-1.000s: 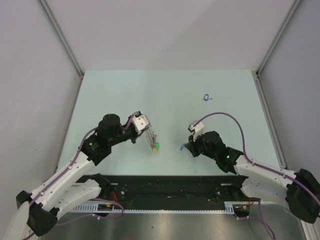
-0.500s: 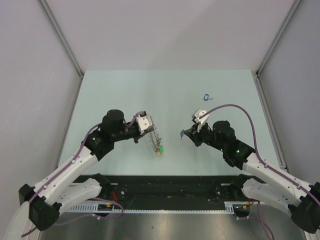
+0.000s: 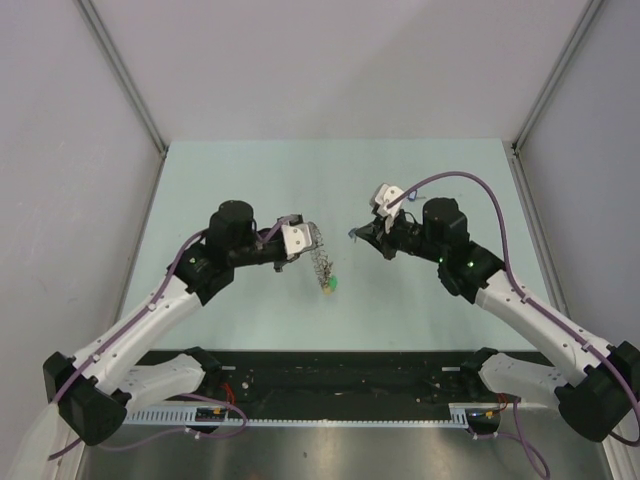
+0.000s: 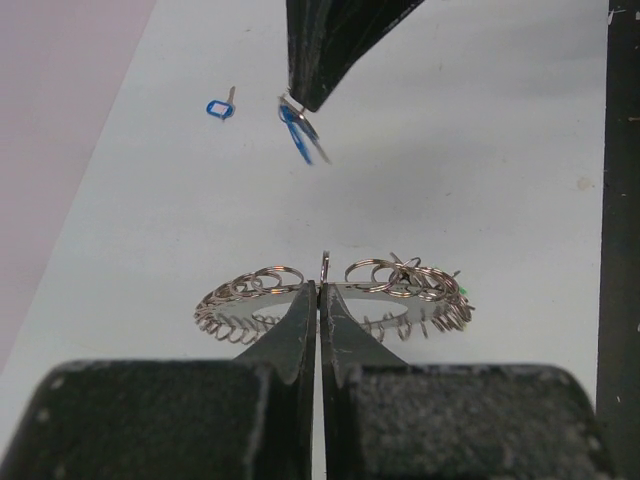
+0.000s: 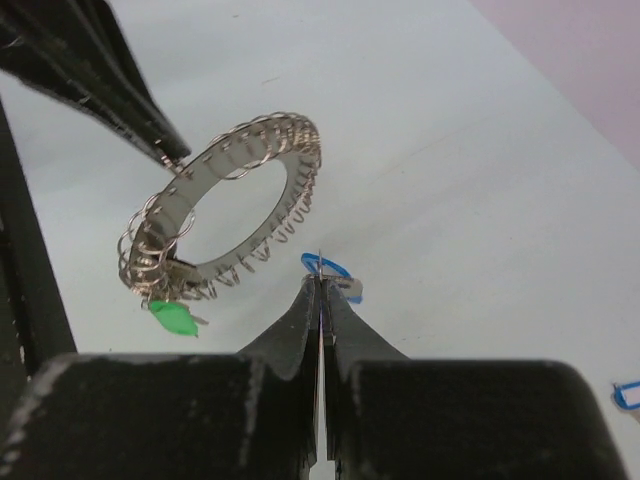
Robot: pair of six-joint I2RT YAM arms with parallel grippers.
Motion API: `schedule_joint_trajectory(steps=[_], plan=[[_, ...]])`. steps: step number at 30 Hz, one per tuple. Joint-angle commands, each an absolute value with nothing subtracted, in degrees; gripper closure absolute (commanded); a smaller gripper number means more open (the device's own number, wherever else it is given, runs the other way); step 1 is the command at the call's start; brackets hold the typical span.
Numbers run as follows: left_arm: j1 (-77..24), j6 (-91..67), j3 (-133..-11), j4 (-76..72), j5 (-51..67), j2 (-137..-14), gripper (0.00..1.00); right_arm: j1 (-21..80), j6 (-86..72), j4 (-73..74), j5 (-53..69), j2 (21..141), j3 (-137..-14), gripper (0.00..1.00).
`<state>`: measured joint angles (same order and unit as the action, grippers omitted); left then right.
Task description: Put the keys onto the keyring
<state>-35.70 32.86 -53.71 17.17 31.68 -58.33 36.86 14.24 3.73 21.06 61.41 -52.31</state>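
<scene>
While left jaws pinch the keyring (image 3: pixel 320 262) rim aloft, right jaws clamp one blue-tagged key (image 5: pixel 325 266) near it. Second key (image 3: pixel 411 194) lies on surface (image 3: pixel 250 180), well apart. Keys probably light, stiff, slippery; take by tag edge.

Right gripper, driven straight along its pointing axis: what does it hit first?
Probably the keyring, held by the left gripper: its fringed edge lies just ahead of the right gripper and the blue-tagged key it pinches. Depth is unclear; it might only graze it.
</scene>
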Motion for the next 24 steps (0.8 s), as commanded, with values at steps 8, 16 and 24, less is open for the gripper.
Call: schedule_joint_trajectory(steps=[8, 16, 24], plan=[[-35.33, 36.04, -51.51, 11.69, 37.44, -57.48, 1.00, 40.69, 20.13, 1.77, 26.46, 58.80, -48.44, 1.00], [-36.74, 37.09, -48.16, 10.46, 36.82, -57.48, 1.00, 44.38, 20.74, -4.83, 23.03, 55.20, -42.54, 1.00], [-39.29, 37.44, -49.48, 13.10, 35.86, -60.56, 1.00, 46.49, 21.79, -4.31, 21.54, 56.33, -42.54, 1.00]])
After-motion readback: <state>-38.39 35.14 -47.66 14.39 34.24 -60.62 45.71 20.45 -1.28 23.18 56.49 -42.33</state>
